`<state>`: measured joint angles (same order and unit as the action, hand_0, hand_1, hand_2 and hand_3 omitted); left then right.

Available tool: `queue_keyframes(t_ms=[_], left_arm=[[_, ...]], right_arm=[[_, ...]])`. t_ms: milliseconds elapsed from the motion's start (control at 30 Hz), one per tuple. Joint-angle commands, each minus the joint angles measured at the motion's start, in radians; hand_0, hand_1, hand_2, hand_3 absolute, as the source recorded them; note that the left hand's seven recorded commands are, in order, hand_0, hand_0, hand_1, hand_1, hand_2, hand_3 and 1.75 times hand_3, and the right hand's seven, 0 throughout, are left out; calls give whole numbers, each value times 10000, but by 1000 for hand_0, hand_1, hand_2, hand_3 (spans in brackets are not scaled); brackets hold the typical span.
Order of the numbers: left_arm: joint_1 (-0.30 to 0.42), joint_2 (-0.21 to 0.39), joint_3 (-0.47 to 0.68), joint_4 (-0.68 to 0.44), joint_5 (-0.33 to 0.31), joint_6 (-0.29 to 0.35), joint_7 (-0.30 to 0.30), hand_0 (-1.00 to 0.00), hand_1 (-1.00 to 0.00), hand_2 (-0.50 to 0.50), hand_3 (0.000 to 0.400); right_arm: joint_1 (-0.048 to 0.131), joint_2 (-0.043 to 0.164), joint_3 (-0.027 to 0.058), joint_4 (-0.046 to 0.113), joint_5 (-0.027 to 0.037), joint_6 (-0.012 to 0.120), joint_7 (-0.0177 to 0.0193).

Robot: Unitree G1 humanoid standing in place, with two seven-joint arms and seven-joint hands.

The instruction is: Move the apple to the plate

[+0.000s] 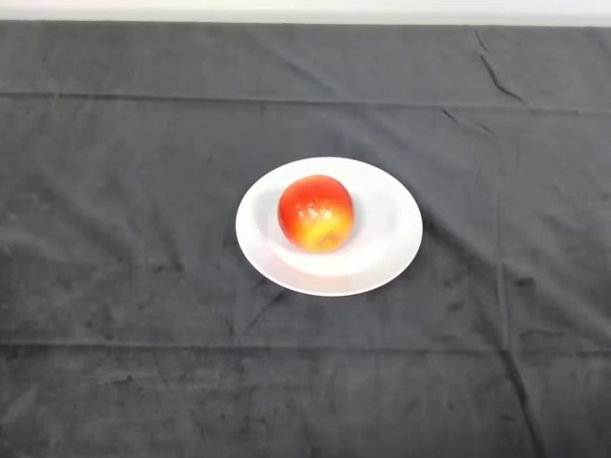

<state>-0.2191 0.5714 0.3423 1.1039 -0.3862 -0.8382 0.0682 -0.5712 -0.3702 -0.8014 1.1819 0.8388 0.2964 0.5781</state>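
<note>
A red and yellow apple [316, 213] sits on a round white plate [391, 229] in the middle of the table, a little left of the plate's centre. The plate lies flat on the dark cloth.
The dark grey cloth [115, 286] covers the whole table, with creases across it. A pale strip of wall or floor [305, 10] runs along the far edge.
</note>
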Motion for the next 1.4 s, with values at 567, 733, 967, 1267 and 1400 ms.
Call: queue_keyframes(t_ms=[567, 733, 967, 1267, 1400], left_arm=[[-335, 263, 641, 463, 338, -287, -102, 0, 0, 0, 0], [-351, 253, 706, 478, 401, -277, -120, 0, 0, 0, 0], [-376, 208, 766, 490, 508, -282, -104, 0, 0, 0, 0], [-382, 185, 853, 496, 600, -270, -153, 0, 0, 0, 0], [-381, 180, 893, 495, 636, -263, -174, 0, 0, 0, 0]], right_arm=[[-139, -212, -163, 281, -49, -39, -5], [-140, -213, -164, 283, -50, -40, -4], [-141, -213, -166, 284, -52, -40, -3], [-141, -213, -167, 286, -53, -41, -1], [-141, -214, -167, 286, -54, -41, -1]])
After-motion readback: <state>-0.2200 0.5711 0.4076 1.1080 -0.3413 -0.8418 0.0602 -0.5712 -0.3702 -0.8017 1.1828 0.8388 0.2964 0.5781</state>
